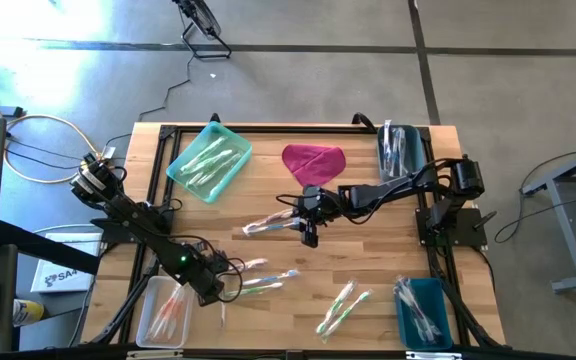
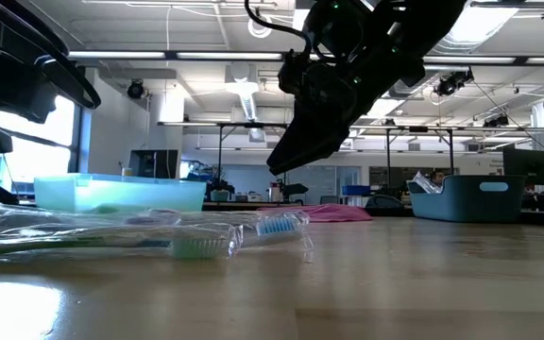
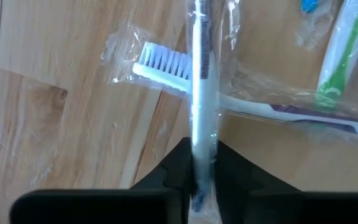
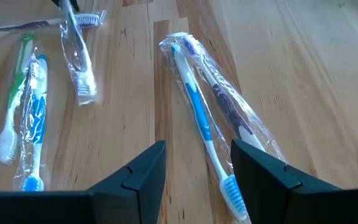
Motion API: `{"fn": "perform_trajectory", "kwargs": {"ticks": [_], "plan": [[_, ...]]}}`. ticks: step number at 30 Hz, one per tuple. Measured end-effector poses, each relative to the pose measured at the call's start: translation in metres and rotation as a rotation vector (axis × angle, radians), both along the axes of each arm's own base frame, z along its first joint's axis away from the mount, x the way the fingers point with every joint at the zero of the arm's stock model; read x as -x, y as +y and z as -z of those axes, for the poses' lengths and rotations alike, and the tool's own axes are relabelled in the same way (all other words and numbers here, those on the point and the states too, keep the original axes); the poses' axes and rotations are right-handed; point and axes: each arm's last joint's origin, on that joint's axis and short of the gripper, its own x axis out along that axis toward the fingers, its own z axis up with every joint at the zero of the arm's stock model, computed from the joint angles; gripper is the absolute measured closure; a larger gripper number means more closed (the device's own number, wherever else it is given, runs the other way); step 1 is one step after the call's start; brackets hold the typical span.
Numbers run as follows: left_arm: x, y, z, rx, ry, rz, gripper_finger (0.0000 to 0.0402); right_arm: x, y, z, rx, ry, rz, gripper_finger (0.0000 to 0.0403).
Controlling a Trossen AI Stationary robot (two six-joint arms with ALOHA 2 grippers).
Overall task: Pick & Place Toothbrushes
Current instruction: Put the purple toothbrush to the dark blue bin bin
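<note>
Left end effector (image 3: 199, 163) pinching white toothbrush (image 3: 201, 87) | right end effector (image 4: 194, 165) spread over blue toothbrush (image 4: 197, 118), mid-table.

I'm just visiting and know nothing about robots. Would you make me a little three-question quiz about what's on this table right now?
1. True or false: the left gripper is pinching a wrapped white toothbrush.
2. The magenta cloth lies: A) inside the light teal tray; B) on the bare table; C) in the dark blue bin.
3. Fill in: the right gripper hangs open above a wrapped toothbrush with a ____ handle.

Key: 1 true; 2 B; 3 blue.
</note>
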Motion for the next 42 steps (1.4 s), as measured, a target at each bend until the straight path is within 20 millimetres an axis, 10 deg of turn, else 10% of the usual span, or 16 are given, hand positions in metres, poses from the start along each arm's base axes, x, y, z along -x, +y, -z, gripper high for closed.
{"fn": "perform_trajectory", "kwargs": {"ticks": [42], "plan": [[0.021, 0.028, -0.052, -0.041, -0.140, 0.042, 0.0375, 0.000, 0.000, 0.000, -0.051, 0.003, 0.043, 0.0230]]}}
